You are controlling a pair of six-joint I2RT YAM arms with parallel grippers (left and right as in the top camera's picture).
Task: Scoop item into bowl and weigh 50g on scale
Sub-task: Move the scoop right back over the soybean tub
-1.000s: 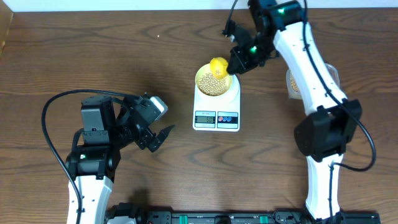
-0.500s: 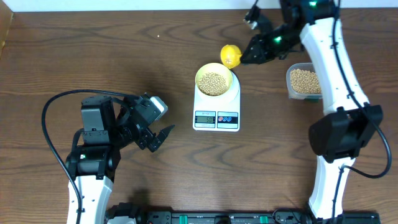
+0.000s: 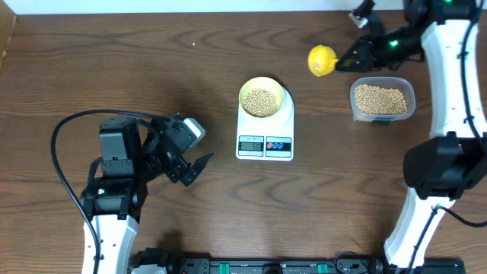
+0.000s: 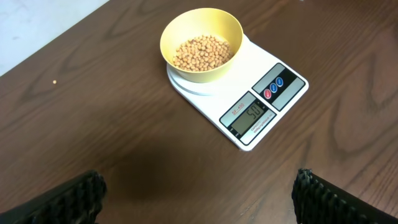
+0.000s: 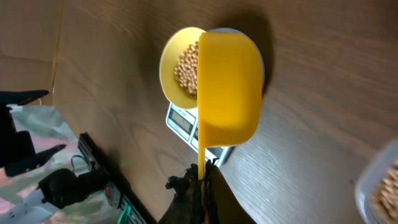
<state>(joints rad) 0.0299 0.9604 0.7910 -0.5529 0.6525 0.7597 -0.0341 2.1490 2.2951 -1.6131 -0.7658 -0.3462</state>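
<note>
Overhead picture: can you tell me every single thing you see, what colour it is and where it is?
table: one, dark brown wood, under everything
scale: one, white, middle of the table
bowl: one, pale yellow, standing on the scale
beans: many, tan, one heap in the bowl, more in the tub
tub: one, clear plastic, on the table to the right of the scale
scoop: one, bright yellow, in the air between bowl and tub, towards the far edge
left gripper: one, black, open, holding nothing, left of the scale
right gripper: one, black, shut on the scoop's handle, at the far right
</note>
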